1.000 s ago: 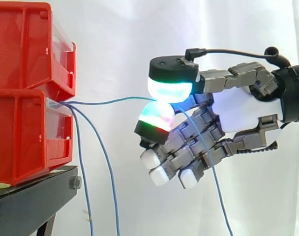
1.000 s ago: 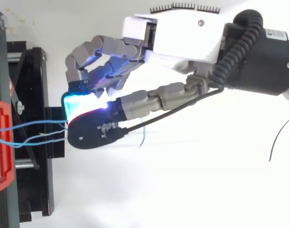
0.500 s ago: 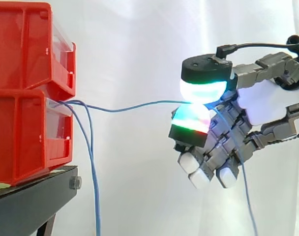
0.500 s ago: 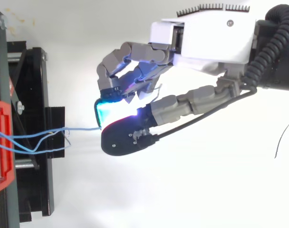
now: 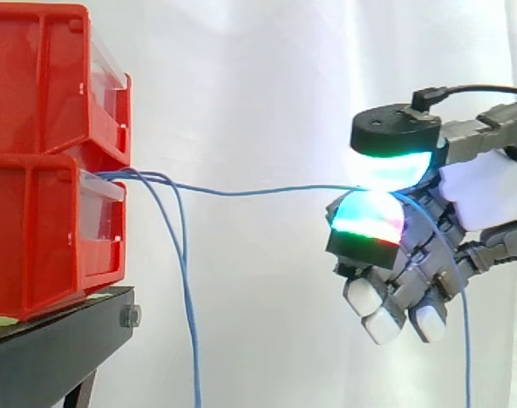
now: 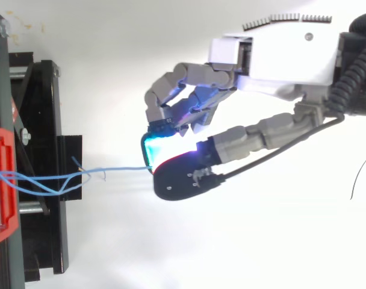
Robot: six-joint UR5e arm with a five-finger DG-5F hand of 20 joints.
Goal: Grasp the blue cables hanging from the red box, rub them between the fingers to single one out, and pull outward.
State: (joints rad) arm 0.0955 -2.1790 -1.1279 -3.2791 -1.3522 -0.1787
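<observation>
Two red bins (image 5: pixel 46 153) are stacked on a black stand at the left; the lower one (image 6: pixel 2 180) holds thin blue cables. One blue cable (image 5: pixel 258 190) runs nearly level from the lower bin's front to my hand (image 5: pixel 488 191), and its free end hangs down past the palm. My thumb pad and a glowing fingertip (image 5: pixel 367 223) pinch that cable between them. In the top view the hand (image 6: pixel 279 54) sits right of the stand with the cable (image 6: pixel 120 171) stretched to it. Two other blue cables (image 5: pixel 187 323) droop from the bin toward the floor.
The black stand (image 5: pixel 54 348) carries the bins at lower left, seen from above as a dark frame (image 6: pixel 41 168). A white curtain backs the scene. Open space lies between the bins and the hand.
The hand has moved steadily right, away from the bins, keeping its pinch on one cable. That cable has drawn out longer and straighter, and the other two now hang close together.
</observation>
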